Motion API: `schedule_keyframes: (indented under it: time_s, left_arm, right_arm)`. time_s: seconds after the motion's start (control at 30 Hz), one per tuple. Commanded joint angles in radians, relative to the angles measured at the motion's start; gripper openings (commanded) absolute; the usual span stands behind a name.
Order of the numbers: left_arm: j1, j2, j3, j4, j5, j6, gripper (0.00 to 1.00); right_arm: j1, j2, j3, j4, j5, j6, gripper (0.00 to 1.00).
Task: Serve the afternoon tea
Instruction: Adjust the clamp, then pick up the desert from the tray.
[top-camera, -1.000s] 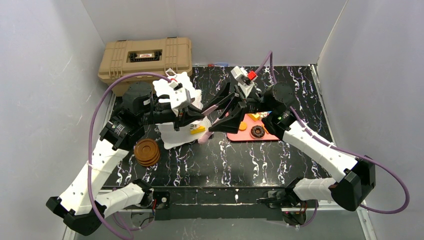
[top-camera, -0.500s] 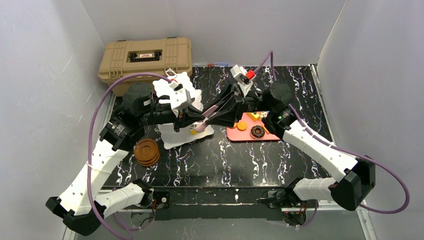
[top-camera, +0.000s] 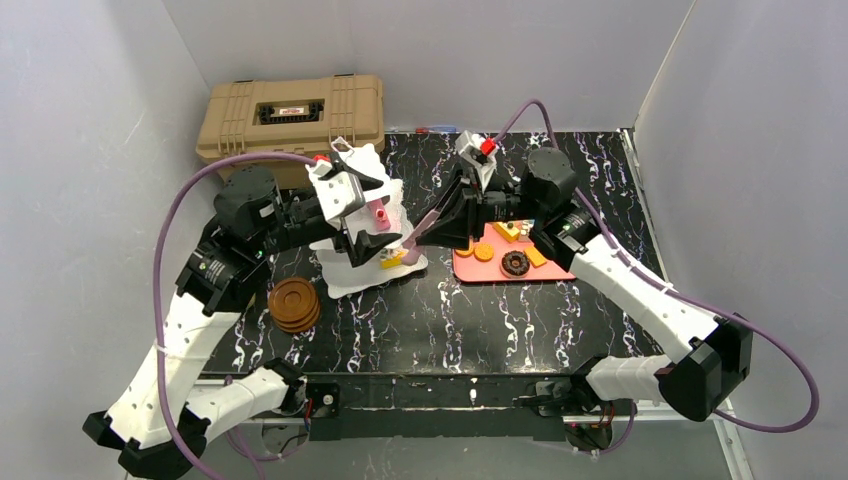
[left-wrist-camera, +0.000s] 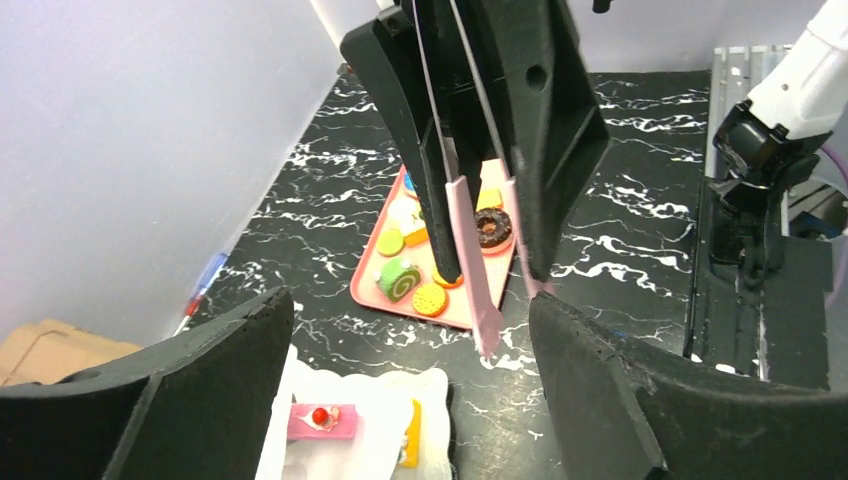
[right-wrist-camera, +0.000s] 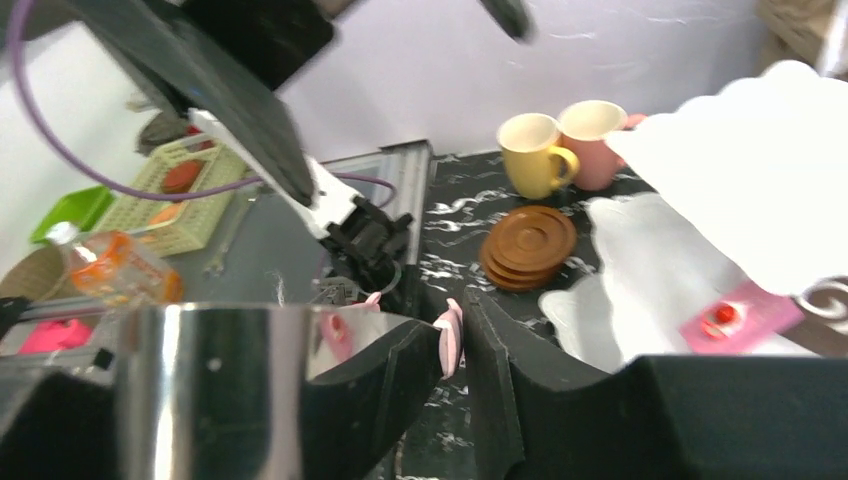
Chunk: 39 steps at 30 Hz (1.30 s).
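Note:
The white tiered stand (top-camera: 345, 270) stands left of centre. A pink cherry cake (left-wrist-camera: 322, 420) lies on one of its plates and a yellow pastry (left-wrist-camera: 412, 436) on the plate below. My left gripper (top-camera: 360, 215) hovers over the stand, wide open and holding nothing. My right gripper (top-camera: 445, 222) is shut on pink tongs (top-camera: 422, 228), whose tips hang beside the stand. The wrist view shows the same grip on the tongs (right-wrist-camera: 448, 340). Brown saucers (top-camera: 294, 305) are stacked left of the stand, with a yellow cup (right-wrist-camera: 533, 152) and a pink cup (right-wrist-camera: 595, 125) beyond them.
A pink-red tray (top-camera: 468, 268) right of the stand carries a donut (top-camera: 515, 263), a green roll (left-wrist-camera: 399, 279) and other toy pastries. A tan hard case (top-camera: 290, 115) sits at the back left. Grey walls close in on three sides.
My right gripper closed on the pink tongs, then my left gripper let go of them, opened wide and drew back over the stand. The pink cake now shows on the stand.

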Motion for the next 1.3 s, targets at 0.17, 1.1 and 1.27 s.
schedule_keyframes:
  time_s: [0.17, 1.1, 1.27]
  left_arm:
    - [0.026, -0.018, 0.079, -0.114, -0.129, -0.041, 0.93]
    - [0.102, 0.052, 0.208, -0.181, -0.165, -0.177, 0.95]
    - [0.108, 0.052, 0.21, -0.176, -0.167, -0.174, 0.96]
  right_arm:
    - [-0.098, 0.051, 0.006, -0.25, 0.347, -0.244, 0.53]
    - [-0.263, 0.343, -0.097, -0.049, 0.671, -0.484, 0.61]
    - [-0.281, 0.365, -0.105, -0.025, 0.654, -0.493, 0.63]
